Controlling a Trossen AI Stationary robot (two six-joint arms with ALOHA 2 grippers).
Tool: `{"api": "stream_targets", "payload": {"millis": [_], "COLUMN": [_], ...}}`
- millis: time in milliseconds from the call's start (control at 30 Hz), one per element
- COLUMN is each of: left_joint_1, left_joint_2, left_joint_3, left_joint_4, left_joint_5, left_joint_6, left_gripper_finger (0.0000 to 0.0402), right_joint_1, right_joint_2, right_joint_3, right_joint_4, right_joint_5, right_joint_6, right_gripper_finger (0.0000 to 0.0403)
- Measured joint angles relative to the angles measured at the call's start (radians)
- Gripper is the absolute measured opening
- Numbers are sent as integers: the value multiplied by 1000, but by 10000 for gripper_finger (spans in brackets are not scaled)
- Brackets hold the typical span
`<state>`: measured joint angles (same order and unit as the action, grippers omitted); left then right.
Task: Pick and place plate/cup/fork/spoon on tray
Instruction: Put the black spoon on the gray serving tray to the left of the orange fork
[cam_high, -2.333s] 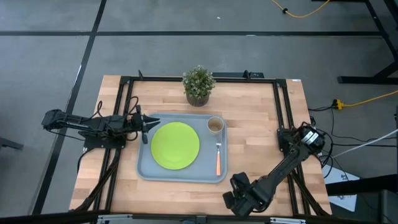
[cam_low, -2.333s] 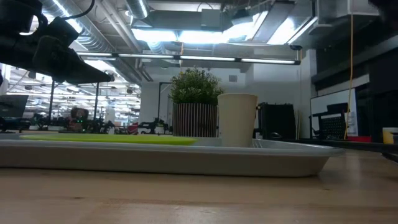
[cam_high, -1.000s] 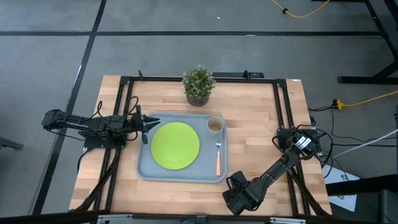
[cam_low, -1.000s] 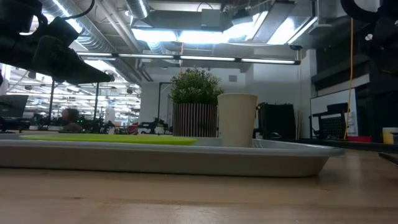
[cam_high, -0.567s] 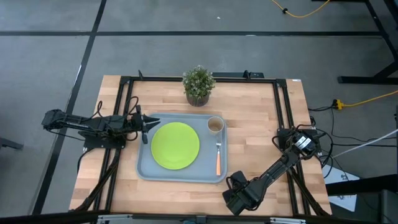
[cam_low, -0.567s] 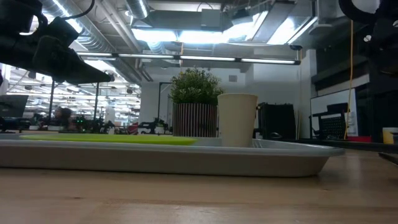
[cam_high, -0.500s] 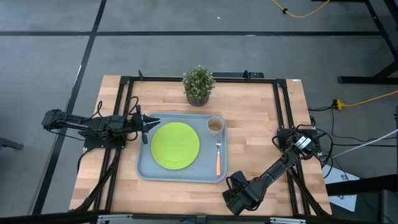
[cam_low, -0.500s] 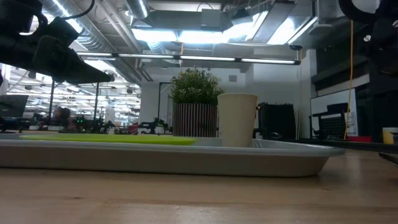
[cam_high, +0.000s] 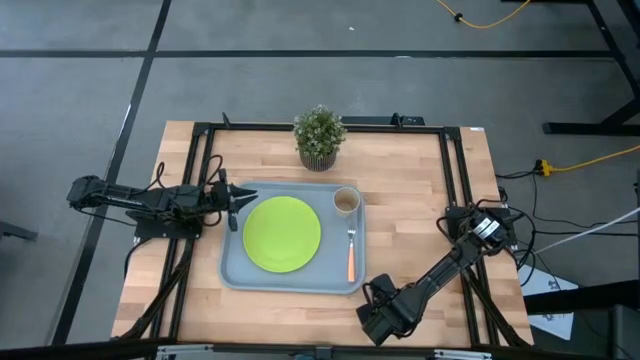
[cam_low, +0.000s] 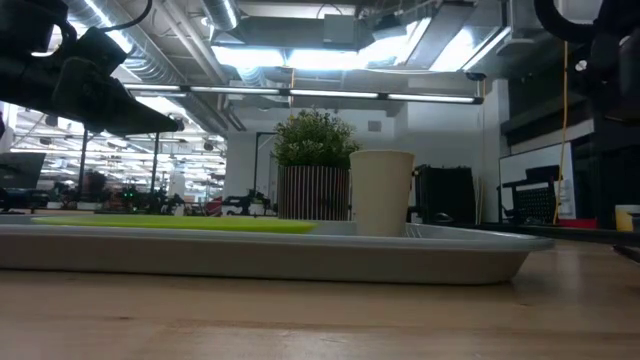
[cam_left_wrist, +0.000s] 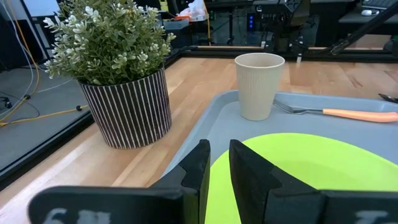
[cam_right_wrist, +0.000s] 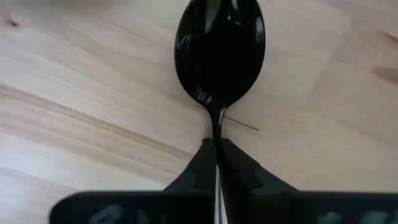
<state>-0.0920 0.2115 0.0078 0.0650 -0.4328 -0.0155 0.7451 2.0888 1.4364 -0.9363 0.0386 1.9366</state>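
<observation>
Spoon pickup, lower right of the high view
Right gripper (cam_right_wrist: 217, 163) pinches the spoon (cam_right_wrist: 220, 53) handle on the counter (cam_high: 420, 200); lift level toward the tray (cam_high: 232, 270); left gripper (cam_left_wrist: 216, 163) idles closed

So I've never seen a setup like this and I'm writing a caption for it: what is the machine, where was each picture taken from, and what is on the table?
It is a robot with two dark arms at a wooden table. One picture looks straight down, one looks level across the tabletop, and one comes from a camera on each wrist.

A grey-blue tray holds a green plate, a cup and an orange-handled fork. A potted plant stands behind the tray.

The left gripper waits at the tray's left edge, fingers nearly together, holding nothing. The right gripper, at the table's front edge, is shut on the handle of a black spoon, which is off the tray.
</observation>
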Motion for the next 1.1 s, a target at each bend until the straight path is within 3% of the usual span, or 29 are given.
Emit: {"api": "stream_targets", "payload": {"millis": [600, 1100], "left_joint_1": [0, 0], "left_joint_2": [0, 0], "left_joint_3": [0, 0], "left_joint_4": [0, 0], "left_joint_5": [0, 0], "left_joint_6": [0, 0], "left_gripper_finger": [53, 53], "right_joint_1": [-3, -4], "right_joint_2": [5, -50], "right_joint_3": [27, 29], "right_joint_4": [-28, -53], "right_joint_5": [23, 108], "right_joint_6": [46, 75], "right_gripper_finger": [1, 1]}}
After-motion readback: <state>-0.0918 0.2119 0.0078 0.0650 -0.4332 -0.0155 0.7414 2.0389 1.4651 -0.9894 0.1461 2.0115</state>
